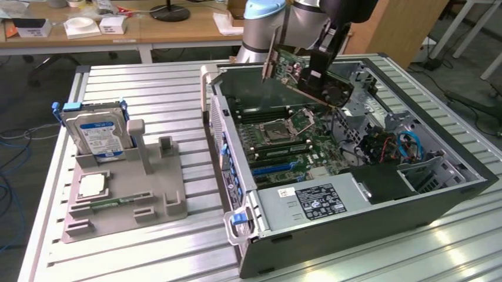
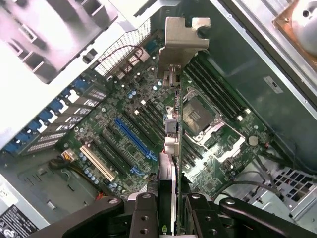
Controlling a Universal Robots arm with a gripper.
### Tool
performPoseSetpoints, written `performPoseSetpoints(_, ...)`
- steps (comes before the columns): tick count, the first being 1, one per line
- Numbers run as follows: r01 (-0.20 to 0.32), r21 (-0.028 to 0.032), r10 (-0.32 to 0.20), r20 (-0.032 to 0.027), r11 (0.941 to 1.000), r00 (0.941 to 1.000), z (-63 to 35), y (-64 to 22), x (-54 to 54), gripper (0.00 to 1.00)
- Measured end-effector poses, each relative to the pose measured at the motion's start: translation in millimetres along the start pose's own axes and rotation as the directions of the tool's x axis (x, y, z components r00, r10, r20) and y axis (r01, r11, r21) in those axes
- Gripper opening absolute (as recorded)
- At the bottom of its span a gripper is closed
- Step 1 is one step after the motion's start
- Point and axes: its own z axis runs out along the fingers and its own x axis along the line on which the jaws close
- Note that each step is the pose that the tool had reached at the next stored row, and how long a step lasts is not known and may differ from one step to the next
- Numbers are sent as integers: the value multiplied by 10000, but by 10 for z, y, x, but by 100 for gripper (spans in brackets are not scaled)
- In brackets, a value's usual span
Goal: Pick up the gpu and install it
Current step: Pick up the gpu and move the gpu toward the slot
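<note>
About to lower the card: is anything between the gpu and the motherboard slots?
Nothing visible does. The claw holds the gpu in the air over the open case, and the blue slot on the motherboard below lies bare.

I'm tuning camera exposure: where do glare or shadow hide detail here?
Exterior view: glare streaks the slatted table on the exterior view's right; computer case interior partly shadowed. Wrist view: the gpu bracket gleams pale; motherboard unevenly lit, with glare by the CPU socket.
</note>
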Motion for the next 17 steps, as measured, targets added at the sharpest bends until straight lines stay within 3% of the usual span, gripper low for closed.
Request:
performPoseSetpoints(4, 466, 4, -466, -11, 9989, 9989, 1, 0, 0, 27)
performPoseSetpoints(9, 460, 4, -460, -13, 9989, 9989, 1, -2, -3, 27)
performPoseSetpoints(13, -199, 17, 199, 24, 9998, 9998, 4, -2, -4, 27)
performPoseSetpoints(17, -916, 29, 916, 64, 9958, 9958, 6, -2, -3, 27)
